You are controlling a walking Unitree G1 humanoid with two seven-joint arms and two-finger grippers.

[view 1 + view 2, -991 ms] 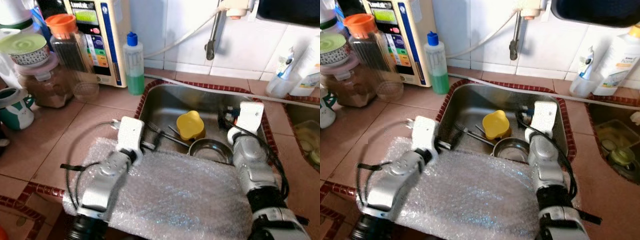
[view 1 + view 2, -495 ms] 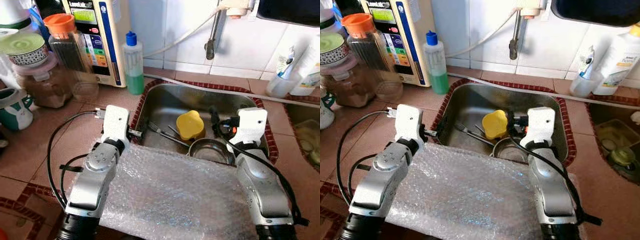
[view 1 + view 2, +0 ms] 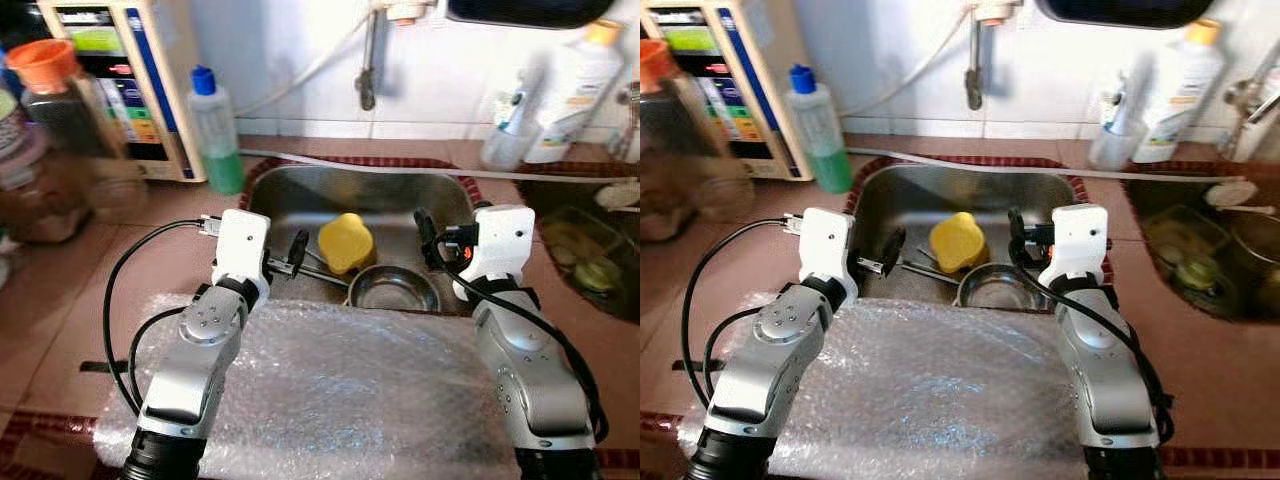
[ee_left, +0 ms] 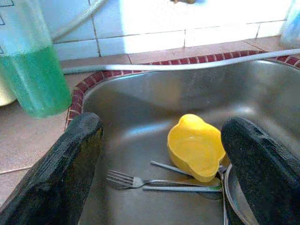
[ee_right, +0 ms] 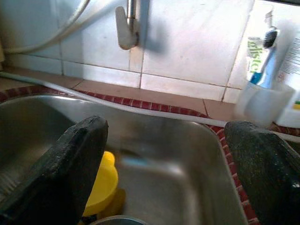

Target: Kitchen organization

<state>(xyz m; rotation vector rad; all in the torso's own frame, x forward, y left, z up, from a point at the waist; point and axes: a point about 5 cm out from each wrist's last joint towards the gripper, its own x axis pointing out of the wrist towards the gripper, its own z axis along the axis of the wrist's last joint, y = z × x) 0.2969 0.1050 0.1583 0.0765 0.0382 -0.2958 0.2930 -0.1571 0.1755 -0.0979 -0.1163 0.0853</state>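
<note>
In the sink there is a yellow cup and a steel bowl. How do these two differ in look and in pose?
The yellow cup is opaque bright yellow with a wavy rim; the steel bowl is shiny bare metal and round. The yellow cup lies tipped on its side, while the steel bowl sits upright, mouth up. The yellow cup is farther back, the steel bowl nearer the front edge. Both rest in the sink, beside the forks.

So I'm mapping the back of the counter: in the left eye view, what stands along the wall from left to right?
Orange-lidded jar → water purifier → green soap bottle → tap → toothbrush cup → white bottle.
</note>
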